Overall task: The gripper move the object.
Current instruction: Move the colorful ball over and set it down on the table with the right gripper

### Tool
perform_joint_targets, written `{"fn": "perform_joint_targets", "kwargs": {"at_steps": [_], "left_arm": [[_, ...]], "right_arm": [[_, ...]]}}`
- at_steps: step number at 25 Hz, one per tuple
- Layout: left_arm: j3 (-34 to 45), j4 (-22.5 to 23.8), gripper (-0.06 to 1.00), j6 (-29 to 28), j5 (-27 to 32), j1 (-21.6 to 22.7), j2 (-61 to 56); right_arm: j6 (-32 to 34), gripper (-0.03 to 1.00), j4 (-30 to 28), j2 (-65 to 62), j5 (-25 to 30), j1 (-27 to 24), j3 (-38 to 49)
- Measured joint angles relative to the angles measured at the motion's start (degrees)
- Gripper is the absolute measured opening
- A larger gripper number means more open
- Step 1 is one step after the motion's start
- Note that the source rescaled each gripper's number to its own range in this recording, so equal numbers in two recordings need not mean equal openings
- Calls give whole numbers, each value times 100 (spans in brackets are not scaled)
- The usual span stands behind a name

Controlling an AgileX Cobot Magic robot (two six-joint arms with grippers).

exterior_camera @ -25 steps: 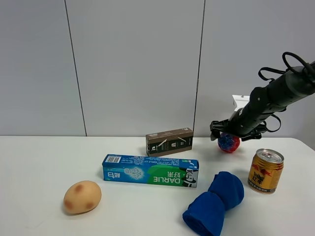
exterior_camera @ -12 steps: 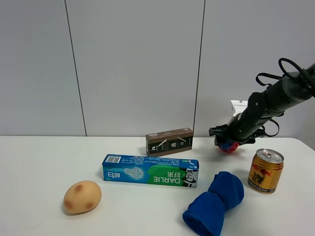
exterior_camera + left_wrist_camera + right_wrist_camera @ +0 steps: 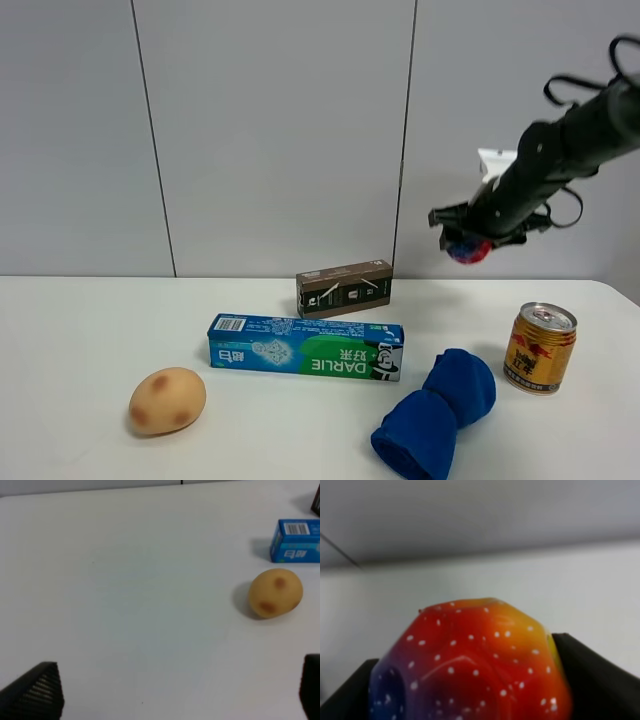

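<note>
From the high camera, the right end effector (image 3: 468, 236) pinches the ball (image 3: 466, 251) in the air, above the can (image 3: 540, 348) and slightly left of it, clear of the tabletop (image 3: 100, 320). The left wrist camera shows the left end effector (image 3: 172, 690) spread wide. In the right wrist camera, the ball (image 3: 470, 665) sits wedged between dark jaws.

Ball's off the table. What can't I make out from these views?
- Exterior high: jaws of the right gripper cover most of the ball; only its underside shows.
- Right wrist: the ball fills the lower middle of the view, blurred and cut off by the edge; whatever lies beneath is hidden.
- Left wrist: only two jaw tips of the left gripper show, at the edge; the box is cut off too.
- Exterior high: print on the can is too small.
</note>
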Motion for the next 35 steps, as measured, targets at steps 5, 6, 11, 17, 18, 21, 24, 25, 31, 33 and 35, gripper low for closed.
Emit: {"fn": "perform_joint_targets", "kwargs": {"at_steps": [5, 6, 11, 17, 18, 21, 24, 25, 31, 33, 35], "left_arm": [[0, 0, 100, 0, 0, 0, 0], [0, 0, 100, 0, 0, 0, 0], [0, 0, 100, 0, 0, 0, 0], [0, 0, 100, 0, 0, 0, 0], [0, 0, 100, 0, 0, 0, 0], [0, 0, 100, 0, 0, 0, 0], [0, 0, 100, 0, 0, 0, 0], [0, 0, 100, 0, 0, 0, 0], [0, 0, 100, 0, 0, 0, 0], [0, 0, 100, 0, 0, 0, 0], [0, 0, 100, 0, 0, 0, 0]], "right_arm": [[-1337, 2, 118, -1298, 468, 581, -11], [-1760, 2, 241, -1566, 561, 778, -11], [-3583, 2, 1315, -2083, 967, 2147, -382], [-3796, 2, 1673, -945, 1723, 3258, -2151], [-3796, 2, 1686, -653, 1869, 3388, -2546], [-3726, 2, 1703, 191, 2142, 3599, -3580], [-3496, 2, 1703, 1022, 2167, 3682, -4430], [-3405, 2, 1679, 1248, 2167, 3682, -4609], [-2941, 2, 1307, 2312, 2149, 3682, -4908], [-2917, 2, 1302, 2505, 2107, 3682, -4908], [-2893, 2, 1404, 2640, 1994, 3682, -4908]]}}
